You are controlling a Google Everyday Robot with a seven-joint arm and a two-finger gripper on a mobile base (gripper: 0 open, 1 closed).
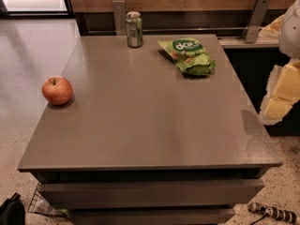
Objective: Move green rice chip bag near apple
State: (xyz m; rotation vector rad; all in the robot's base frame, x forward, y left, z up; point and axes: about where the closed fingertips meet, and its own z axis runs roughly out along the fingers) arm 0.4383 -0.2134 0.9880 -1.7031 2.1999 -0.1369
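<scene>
The green rice chip bag [188, 56] lies on the grey table [150, 125] at the back right, light green with a dark green oval logo. The apple [57, 90] sits near the table's left edge, red-orange with a short stem. My gripper [280, 97], with white and yellow parts, hangs at the right edge of the view, beyond the table's right side. It is well to the right of the bag, a little nearer the front, and touches nothing.
A green metal can [134, 29] stands upright at the table's back edge, left of the bag. A wooden wall with metal brackets [256, 18] runs behind. A wire basket [42, 205] and a striped object [274, 213] lie on the floor at the front.
</scene>
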